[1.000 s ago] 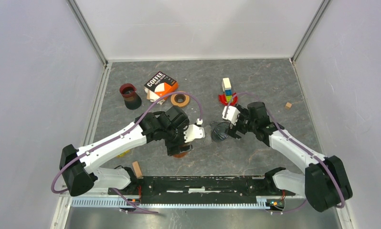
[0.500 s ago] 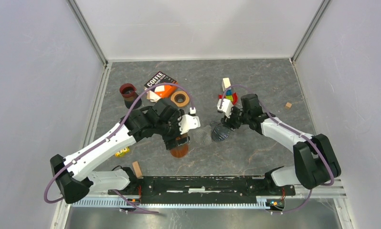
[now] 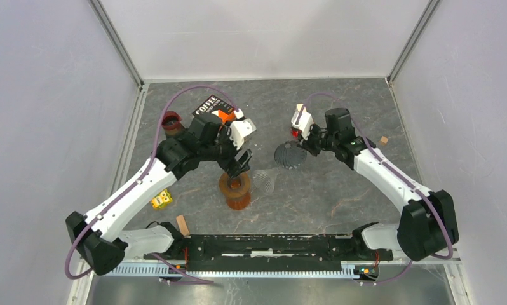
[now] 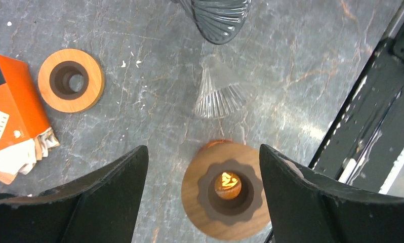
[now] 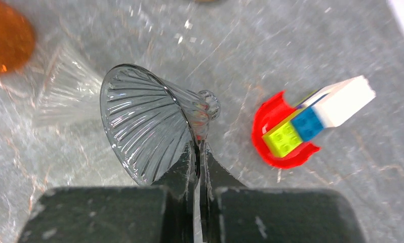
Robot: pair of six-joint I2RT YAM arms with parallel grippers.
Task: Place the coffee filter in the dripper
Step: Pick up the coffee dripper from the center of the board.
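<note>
Filters [image 4: 23, 154] poke from the orange box [image 4: 5, 101], off to the left of the left gripper [image 4: 201, 152], whose jaws hang wide apart over the stand [image 4: 225, 190]. The right gripper [image 5: 198, 152] is clamped on the dripper [image 5: 149, 126] rim, well apart; the left arm is nearer.

An orange coffee box [image 4: 10, 116] lies beside a wooden ring [image 4: 71, 80]; toy bricks [image 5: 311, 119] rest on a red lid [image 5: 265, 114].
</note>
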